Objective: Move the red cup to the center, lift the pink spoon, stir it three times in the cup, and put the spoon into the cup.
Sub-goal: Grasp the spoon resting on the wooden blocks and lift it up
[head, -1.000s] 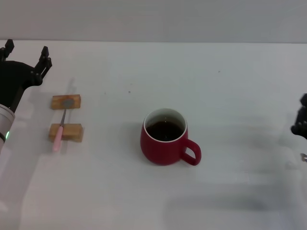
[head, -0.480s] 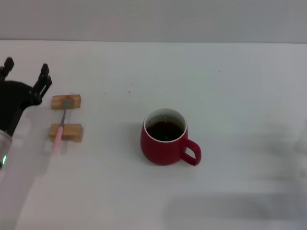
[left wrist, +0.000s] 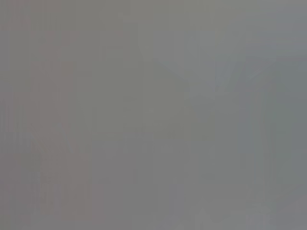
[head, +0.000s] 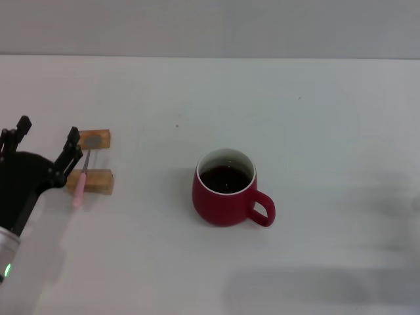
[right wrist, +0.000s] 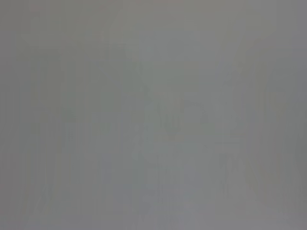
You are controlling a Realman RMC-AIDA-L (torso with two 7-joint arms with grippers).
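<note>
The red cup [head: 226, 188] stands upright near the middle of the white table [head: 315, 118], holding dark liquid, its handle toward the front right. The pink spoon [head: 81, 184] lies across two tan wooden blocks at the left, bowl on the far block [head: 94, 139], handle over the near block [head: 97, 181]. My left gripper [head: 47, 139] is open, its fingers [head: 72, 144] spread, just left of the spoon and partly in front of the blocks. My right gripper is out of view. Both wrist views show only plain grey.
The white table ends at a grey wall along the back. A soft shadow lies on the table at the front right [head: 302, 285].
My left gripper has moved toward me and slightly right, from beyond the far block to beside the spoon. My right gripper, seen at the right edge a second ago, has left the view.
</note>
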